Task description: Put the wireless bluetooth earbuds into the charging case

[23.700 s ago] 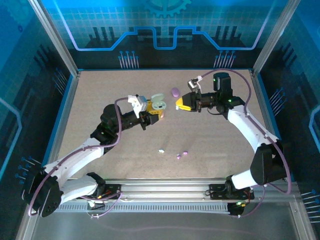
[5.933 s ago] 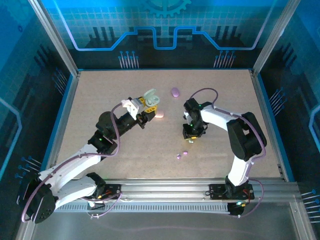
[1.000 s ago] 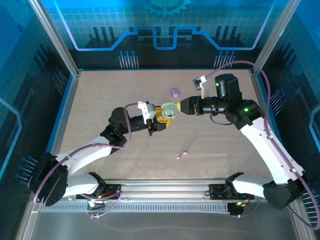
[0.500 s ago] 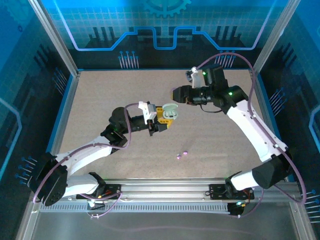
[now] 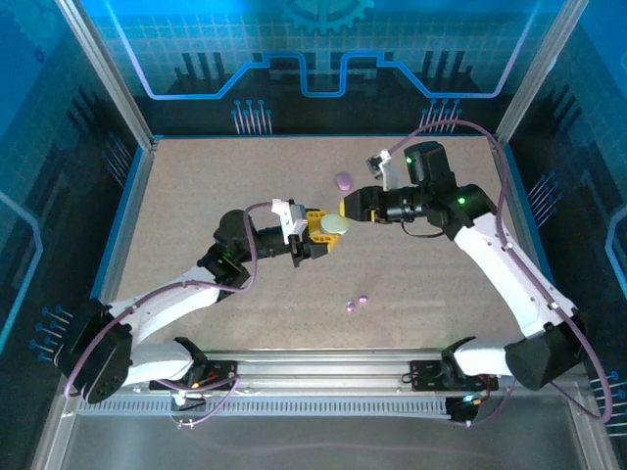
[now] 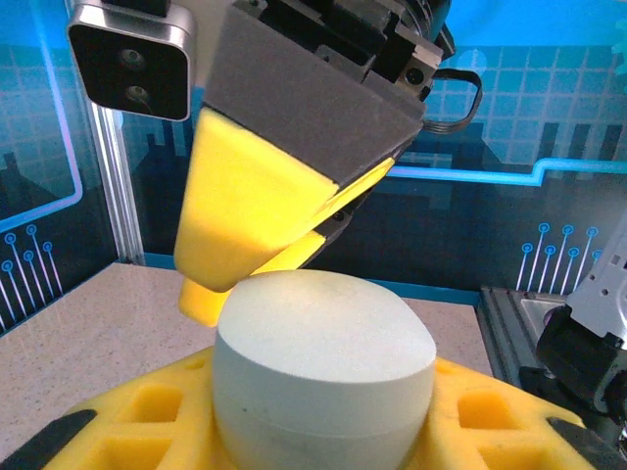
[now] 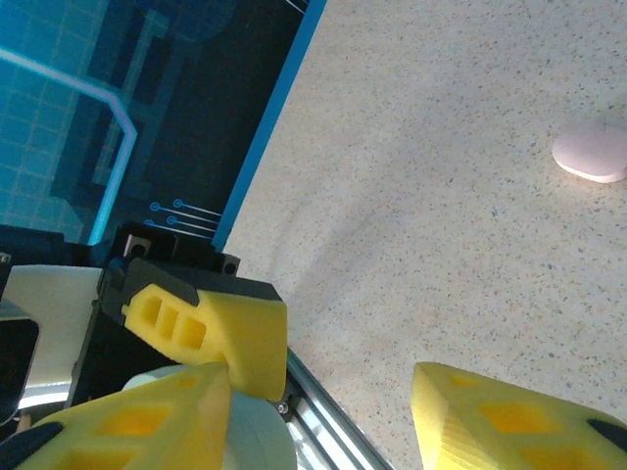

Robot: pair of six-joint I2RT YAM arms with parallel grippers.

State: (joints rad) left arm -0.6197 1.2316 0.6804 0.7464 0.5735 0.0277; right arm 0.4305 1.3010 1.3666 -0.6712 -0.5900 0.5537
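My left gripper (image 5: pixel 326 235) is shut on a mint green charging case (image 5: pixel 336 224), held above the table's middle with its lid down. In the left wrist view the case (image 6: pixel 323 362) sits between my yellow fingers (image 6: pixel 98 431). My right gripper (image 5: pixel 345 208) stands open just behind the case, one yellow finger (image 6: pixel 260 211) touching the lid's far edge. From the right wrist, that finger (image 7: pixel 147 421) lies on the case (image 7: pixel 260 441) and nothing is between the two. Two purple earbuds (image 5: pixel 350 306) (image 5: pixel 362 297) lie loose on the table nearer the front.
A purple oval case (image 5: pixel 343 181) lies behind the grippers. A pink oval case (image 7: pixel 593 152) lies on the table in the right wrist view. Blue walls and aluminium posts ring the beige table (image 5: pixel 196 196).
The mint case's lid stood raised half a second ago and is now down. My right gripper ended up close to where it started and opened much wider. The left arm moved a little to the right, then held still.
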